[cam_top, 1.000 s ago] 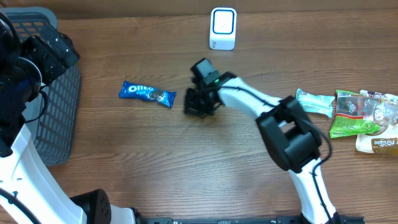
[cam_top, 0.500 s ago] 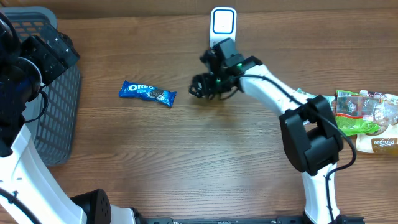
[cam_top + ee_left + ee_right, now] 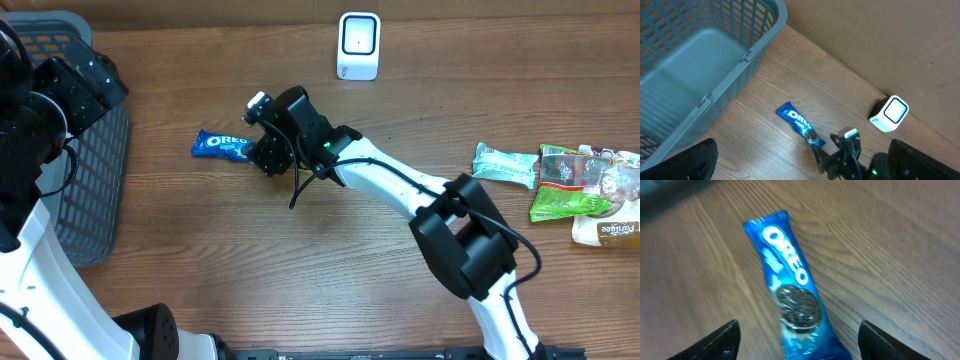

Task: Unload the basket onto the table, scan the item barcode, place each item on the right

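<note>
Here the Oreo pack (image 3: 218,144) lies flat, long axis left-right.

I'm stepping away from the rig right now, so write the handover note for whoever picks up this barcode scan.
Left hand: open, empty, up by the gray basket.
Right hand: open, low over the cookie-picture end of the Oreo pack, one finger on either side, not closed.
Things: the Oreo pack lies flat on the table, label up, barcode not in view. The white scanner stands at the far edge, apart from it. More snack packs lie at the right side.
Done: right hand lined up on the pack.
Left: grip it, lift it, show its barcode to the scanner.
</note>
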### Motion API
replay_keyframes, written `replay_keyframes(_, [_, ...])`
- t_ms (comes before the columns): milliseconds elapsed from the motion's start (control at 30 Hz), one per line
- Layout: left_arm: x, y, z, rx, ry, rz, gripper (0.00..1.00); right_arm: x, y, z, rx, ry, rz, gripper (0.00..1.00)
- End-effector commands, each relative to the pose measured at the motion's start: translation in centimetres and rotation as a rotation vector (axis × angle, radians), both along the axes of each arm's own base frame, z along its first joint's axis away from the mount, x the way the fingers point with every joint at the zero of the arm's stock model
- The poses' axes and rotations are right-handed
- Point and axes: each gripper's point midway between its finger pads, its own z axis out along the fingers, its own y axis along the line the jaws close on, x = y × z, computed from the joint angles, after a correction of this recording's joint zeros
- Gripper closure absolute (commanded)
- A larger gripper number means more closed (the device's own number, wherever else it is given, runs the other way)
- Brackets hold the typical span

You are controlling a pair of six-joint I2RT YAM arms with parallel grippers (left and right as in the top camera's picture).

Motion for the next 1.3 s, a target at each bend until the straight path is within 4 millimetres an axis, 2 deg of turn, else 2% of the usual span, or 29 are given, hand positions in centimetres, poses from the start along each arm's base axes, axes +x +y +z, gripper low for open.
replay_keyframes(0, [0.0,0.2,0.0,0.013,0.004,0.0,0.0,0.6,-0.6,-3.8,-0.06,0.008,-0.002,0.27])
replay_keyframes(100, [0.0,0.2,0.0,0.013,0.004,0.0,0.0,0.6,-0.5,-4.4,-0.061,0.013,-0.001,0.34])
replay_keyframes(267, [0.0,0.2,-0.1,0.012,0.006,0.0,0.0,0.9,-0.2,-6.0,-0.056,0.016,-0.009,0.37])
replay_keyframes(333, [0.1,0.2,-0.1,0.012,0.006,0.0,0.0,1.0,-0.2,-6.1,-0.052,0.013,-0.009,0.41])
replay_keyframes(400, [0.1,0.2,-0.1,0.012,0.006,0.0,0.0,0.9,-0.2,-6.0,-0.038,0.041,-0.035,0.69])
replay_keyframes(500, [0.1,0.2,-0.1,0.012,0.006,0.0,0.0,0.0,-0.5,-6.1,-0.051,0.109,-0.045,0.8])
replay_keyframes(600, [0.1,0.3,-0.2,0.011,0.008,0.0,0.0,-1.4,-1.6,-5.2,-0.098,0.187,-0.059,0.94])
replay_keyframes(700, [0.1,0.3,-0.2,0.012,0.008,0.0,0.0,-2.4,-3.5,-3.3,-0.099,0.336,-0.186,0.96])
replay_keyframes(767, [0.1,0.3,-0.2,0.012,0.008,0.0,0.0,-4.2,-4.4,-2.0,-0.082,0.474,-0.227,0.95])
replay_keyframes(867, [0.1,0.3,-0.2,0.012,0.008,0.0,0.0,-8.6,-4.4,0.6,-0.024,0.703,-0.128,0.93])
replay_keyframes(967, [0.1,0.3,-0.2,0.012,0.008,0.0,0.0,-11.4,-4.5,3.1,0.047,0.859,-0.026,0.96])
replay_keyframes(1033, [0.1,0.3,-0.2,0.012,0.008,0.0,0.0,-12.3,-5.0,4.7,0.092,0.916,0.036,0.96])
replay_keyframes(1133, [0.2,0.3,-0.2,0.011,0.01,0.0,0.0,-12.3,-6.4,7.8,0.214,1.033,0.083,0.96])
replay_keyframes(1167, [0.2,0.3,-0.2,0.011,0.01,0.0,0.0,-11.9,-7.5,10.4,0.333,1.118,0.121,0.96])
replay_keyframes(1267, [0.2,0.3,-0.2,0.011,0.01,0.0,0.0,-10.3,-10.4,14.8,0.566,1.273,0.179,0.96])
